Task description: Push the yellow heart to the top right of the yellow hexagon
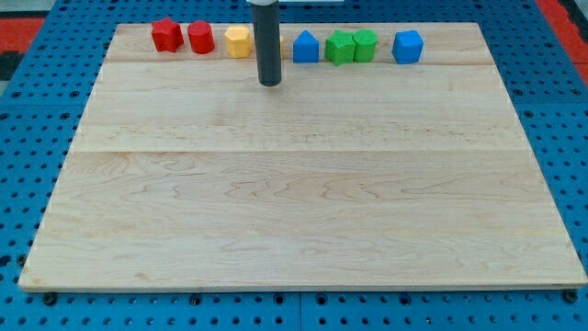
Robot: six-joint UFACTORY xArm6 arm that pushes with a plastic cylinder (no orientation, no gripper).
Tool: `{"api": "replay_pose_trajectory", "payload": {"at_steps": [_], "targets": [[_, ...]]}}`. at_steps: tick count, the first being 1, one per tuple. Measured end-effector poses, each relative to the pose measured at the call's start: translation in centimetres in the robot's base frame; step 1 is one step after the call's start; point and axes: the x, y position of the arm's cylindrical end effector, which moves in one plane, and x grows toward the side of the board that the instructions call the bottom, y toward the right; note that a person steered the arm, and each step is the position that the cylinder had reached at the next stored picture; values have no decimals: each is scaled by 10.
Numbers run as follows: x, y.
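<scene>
The yellow hexagon [238, 41] lies in a row of blocks along the view's top edge of the wooden board [294, 211]. My dark rod comes down just to its right, and my tip [269, 83] rests on the board a little below and to the right of the hexagon. The rod covers the gap between the hexagon and a blue block [305, 46]. The yellow heart does not show clearly; it may be hidden behind the rod.
Two red blocks [166, 35] [200, 38] lie left of the hexagon. Right of the rod lie the blue block, two touching green blocks [340, 47] [365, 44] and another blue block [407, 46]. Blue pegboard surrounds the board.
</scene>
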Motion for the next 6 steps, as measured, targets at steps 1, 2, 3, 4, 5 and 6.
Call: {"api": "replay_pose_trajectory", "payload": {"at_steps": [1,2,3,4,5,6], "targets": [[-25,3],[-32,9],[-37,9],[-61,6],[-75,15],[-76,40]]}}
